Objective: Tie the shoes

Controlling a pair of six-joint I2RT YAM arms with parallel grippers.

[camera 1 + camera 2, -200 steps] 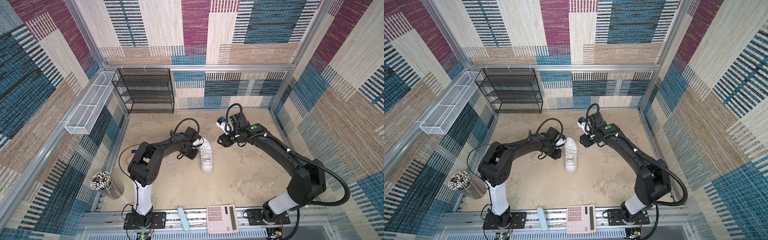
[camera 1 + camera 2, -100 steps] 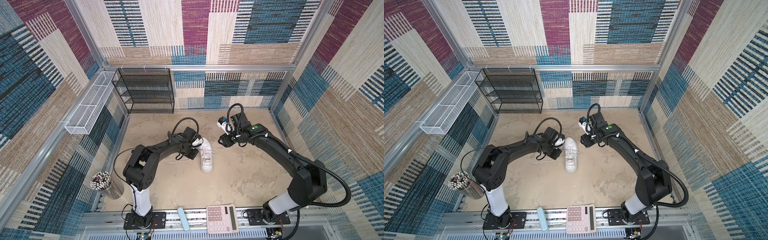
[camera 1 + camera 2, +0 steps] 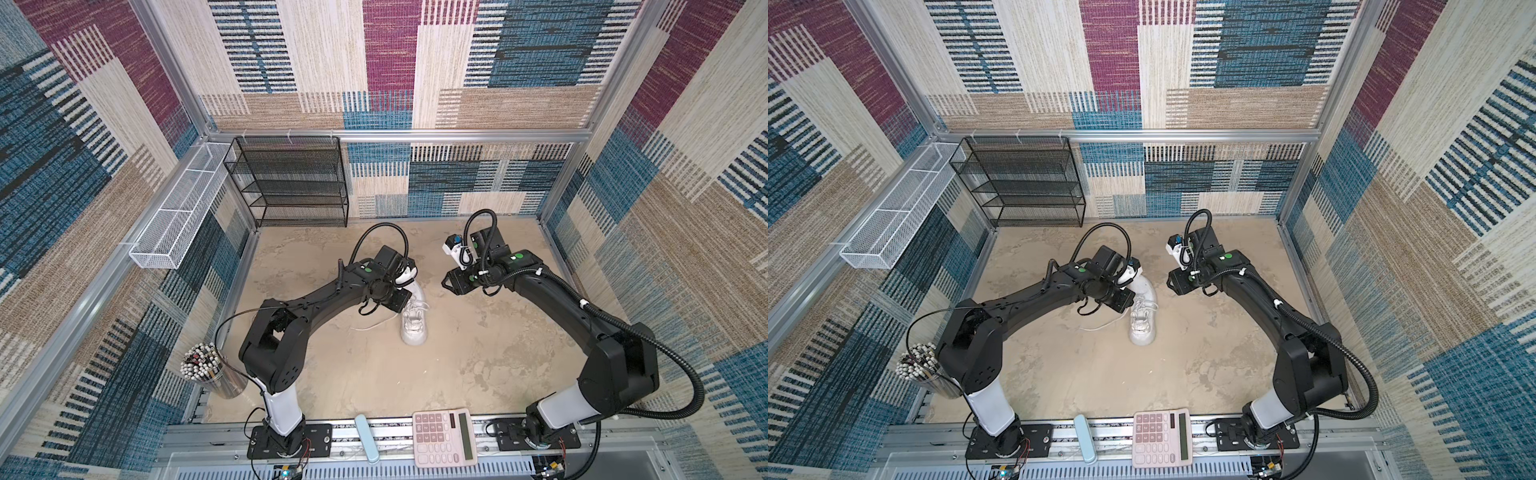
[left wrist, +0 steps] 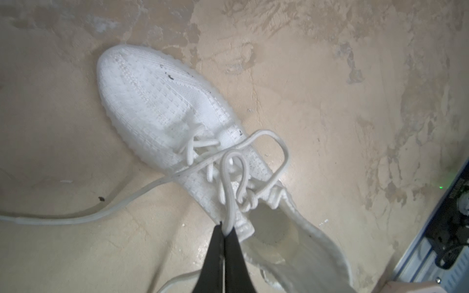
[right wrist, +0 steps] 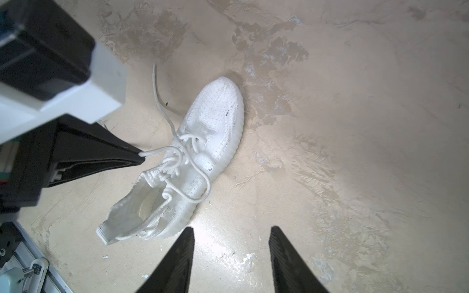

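Note:
The white shoe lies mid-table, toe toward the back. My left gripper is at its collar, shut on a small lace loop that stands up from the knot. From the right wrist view, the left gripper pinches that loop beside the shoe. A larger loop hangs over the shoe's other side. One loose lace end trails on the table to the left. My right gripper is open and empty, a short way right of the shoe's toe.
A black mesh rack stands at the back left, with a white wire basket on the left wall. A cup of pencils sits front left. A pink calculator and a light blue case lie on the front rail.
My left gripper has closed on the lace loop, and the left arm's elbow has swung a little to the left. The right arm has stayed where it was.

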